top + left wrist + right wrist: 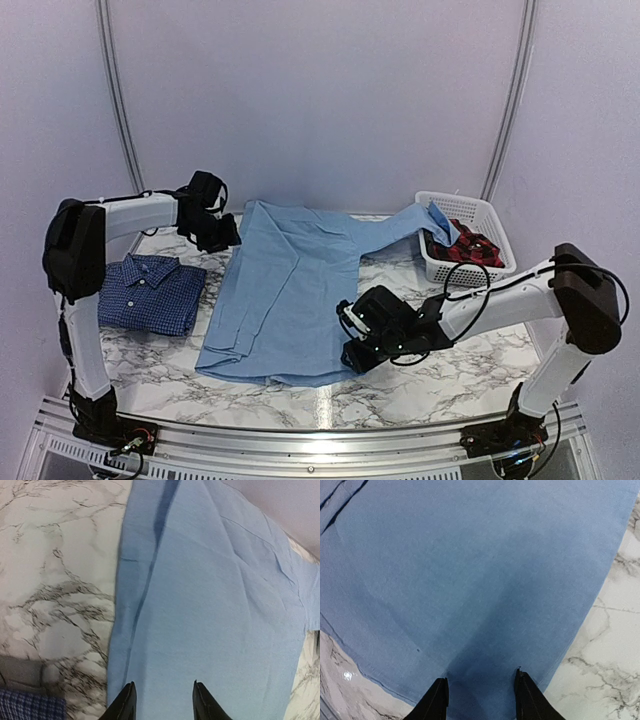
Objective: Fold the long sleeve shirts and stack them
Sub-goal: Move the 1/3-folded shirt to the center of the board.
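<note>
Two shirts lie on the marble counter point(430, 385). The check shirt point(150, 292) sits folded at the left, apart from the blue shirt point(285, 300), which is spread out in the middle with a narrow fold along its left edge. One sleeve point(395, 228) stretches right, its cuff over the rim of the white basket point(487, 212), which holds red cloth point(470, 247). The left tool point(162, 697) hangs released above the blue shirt's far left edge, nothing between its fingers. The right tool point(480, 690), also released, is over the near right edge.
</note>
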Motion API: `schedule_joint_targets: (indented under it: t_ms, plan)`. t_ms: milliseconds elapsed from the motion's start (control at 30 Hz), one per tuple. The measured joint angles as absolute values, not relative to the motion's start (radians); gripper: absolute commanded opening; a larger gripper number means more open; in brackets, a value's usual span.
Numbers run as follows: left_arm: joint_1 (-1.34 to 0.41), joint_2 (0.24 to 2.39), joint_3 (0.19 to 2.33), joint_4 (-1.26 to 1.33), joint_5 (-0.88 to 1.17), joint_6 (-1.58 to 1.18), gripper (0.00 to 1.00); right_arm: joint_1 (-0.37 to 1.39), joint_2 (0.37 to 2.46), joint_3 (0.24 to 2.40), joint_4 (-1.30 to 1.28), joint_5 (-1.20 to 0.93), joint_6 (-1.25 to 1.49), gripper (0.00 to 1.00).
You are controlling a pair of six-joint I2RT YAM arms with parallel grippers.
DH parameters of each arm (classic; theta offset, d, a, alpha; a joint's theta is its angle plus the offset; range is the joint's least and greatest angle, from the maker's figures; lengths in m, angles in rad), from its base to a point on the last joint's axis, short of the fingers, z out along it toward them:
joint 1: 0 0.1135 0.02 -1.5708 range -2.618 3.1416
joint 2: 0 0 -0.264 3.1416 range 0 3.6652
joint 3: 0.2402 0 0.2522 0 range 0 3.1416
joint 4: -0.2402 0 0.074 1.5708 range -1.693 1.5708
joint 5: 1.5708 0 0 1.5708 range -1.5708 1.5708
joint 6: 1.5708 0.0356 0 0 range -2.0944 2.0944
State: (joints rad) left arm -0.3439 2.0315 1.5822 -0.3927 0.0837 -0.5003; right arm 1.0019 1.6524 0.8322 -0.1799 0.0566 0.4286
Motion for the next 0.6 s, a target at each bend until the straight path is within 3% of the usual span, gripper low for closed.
schedule_joint_targets:
  t_ms: [300,600]
  plan:
    - [-0.540,1.858,1.216,-0.312,0.109,-0.607,0.34,1.061,1.634,0.818,-0.202,0.060,0.481,0.42]
    - [-0.628,1.624,0.879,-0.284,0.123,-0.706,0.34,1.023,1.537,0.896,-0.289,0.060,0.472,0.44]
